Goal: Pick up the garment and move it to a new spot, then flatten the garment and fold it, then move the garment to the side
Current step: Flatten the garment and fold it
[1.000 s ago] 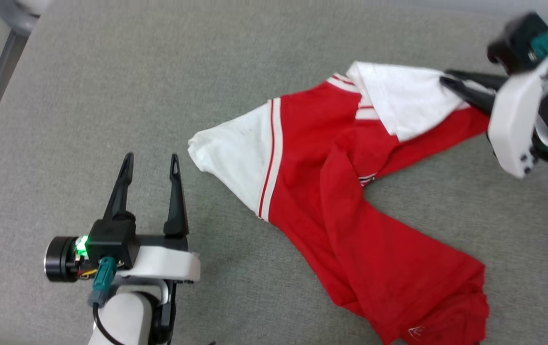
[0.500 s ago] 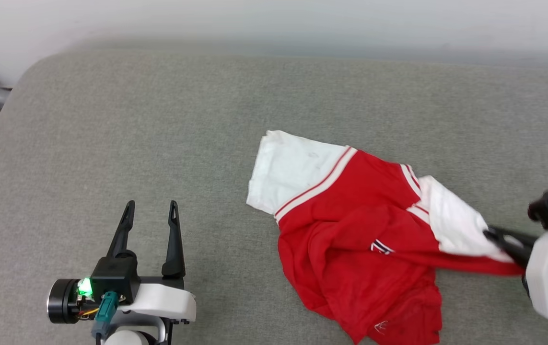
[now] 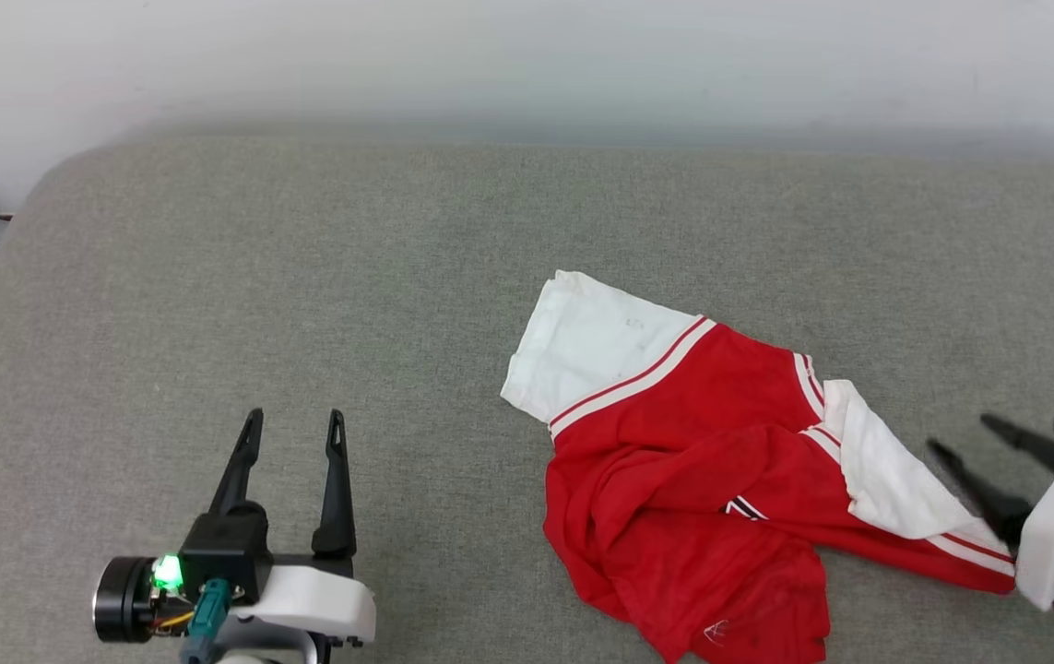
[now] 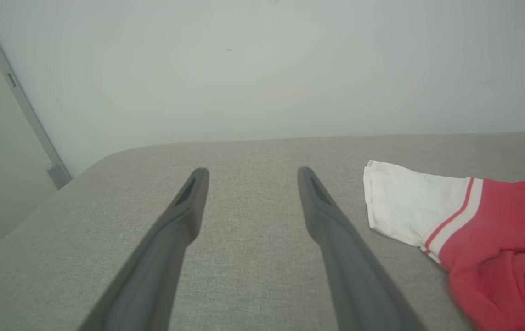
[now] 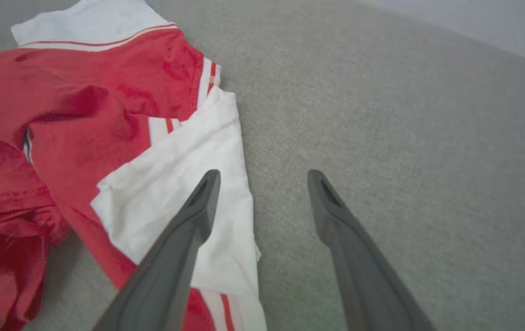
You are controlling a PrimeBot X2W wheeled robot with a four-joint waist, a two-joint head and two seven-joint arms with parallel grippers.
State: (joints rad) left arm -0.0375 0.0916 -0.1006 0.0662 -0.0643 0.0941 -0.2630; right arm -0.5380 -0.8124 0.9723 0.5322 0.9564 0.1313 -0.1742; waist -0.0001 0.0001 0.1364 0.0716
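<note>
At the lower left of the head view the left gripper (image 3: 295, 417) is held well above the grey padded surface (image 3: 305, 277), its two dark fingers pointing straight away from the robot toward the pale wall (image 3: 490, 55). The fingers stand spread apart with nothing between them. The garment (image 3: 674, 461) lies well apart from them, off to their right. In the left wrist view its nearest part is a white sleeve (image 4: 404, 202) lying flat beyond the right-hand finger. The garment rests crumpled on the surface right of centre, with that sleeve spread at its far left corner, the red body bunched in folds in the middle and toward the robot, and a second white sleeve (image 3: 886, 480) trailing out to the right. At the right edge the right gripper (image 3: 960, 433) reaches in from the side, its fingers slanting away and toward the robot's left, released and wide apart, gripping nothing. Their tips lie just beside the end of that second sleeve. In the right wrist view one finger crosses the white cloth while the other is over bare surface; whether the first touches the cloth cannot be told.
</note>
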